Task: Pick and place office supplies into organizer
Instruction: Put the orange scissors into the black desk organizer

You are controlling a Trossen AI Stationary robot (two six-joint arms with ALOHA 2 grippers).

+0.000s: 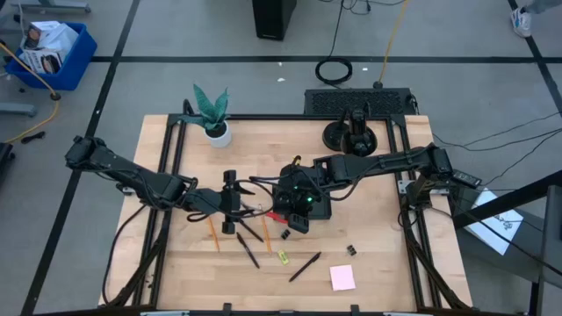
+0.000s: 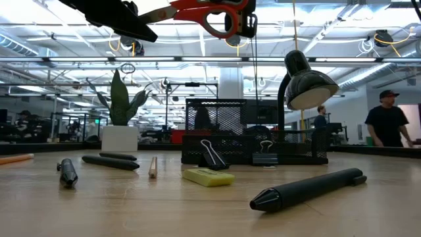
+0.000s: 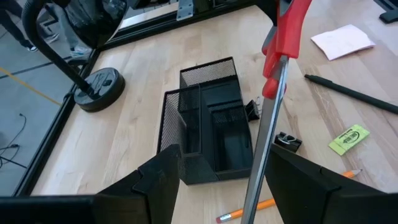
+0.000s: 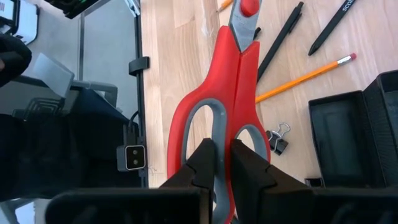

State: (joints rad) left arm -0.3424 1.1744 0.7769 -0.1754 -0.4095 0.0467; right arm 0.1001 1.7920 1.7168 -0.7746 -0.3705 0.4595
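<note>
The red-handled scissors (image 4: 239, 74) hang high above the table, about level (image 2: 204, 13), over the wood just left of the black mesh organizer (image 3: 211, 124). My right gripper (image 4: 225, 155) is shut on their handles. Their closed blades (image 3: 258, 155) point toward the table's left. The blades run between the fingers of my open left gripper (image 3: 222, 155), close to one finger (image 3: 298, 180). Pencils (image 1: 212, 230), pens (image 1: 305, 266), clips (image 1: 351, 251), a yellow-green piece (image 1: 283, 257) and a pink pad (image 1: 342, 277) lie on the table. My right gripper has one finger in each handle loop. It pinches the loops' inner sides (image 4: 225, 134) between them. The fingers slant down from the table's right and lie along the scissors. The scissors are lifted clear, about level. My left gripper: I cannot tell whether a finger touches the blades.
A green plant in a white pot (image 1: 213, 118) stands at the far left. A round black lamp stand (image 1: 351, 133) is at the far side, behind the organizer. The loose supplies lie spread over the near half of the table.
</note>
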